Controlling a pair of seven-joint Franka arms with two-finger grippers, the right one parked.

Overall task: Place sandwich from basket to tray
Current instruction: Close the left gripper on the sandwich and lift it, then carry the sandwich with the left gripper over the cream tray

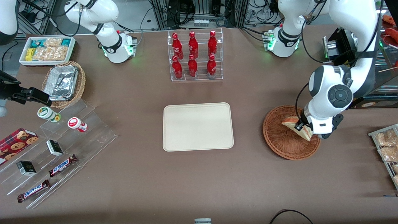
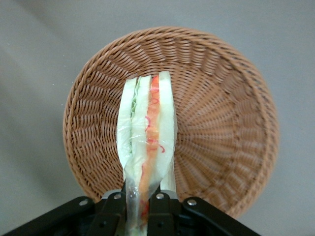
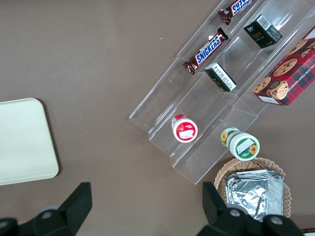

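Gripper [image 1: 303, 127]: over the basket, its 2 fingers [image 2: 114, 212] clamped on the sandwich
Sandwich [image 2: 147, 142]: a wrapped wedge pinched at one end, held above the inside of the basket, red and green filling showing between white bread
Basket [image 1: 279, 137]: round brown wicker bowl on the table, toward the working arm's end
Tray [image 1: 198, 126]: cream rectangle with nothing on it, well apart from the basket, nearer the camera than the rack of 6 red bottles [image 1: 194, 54]
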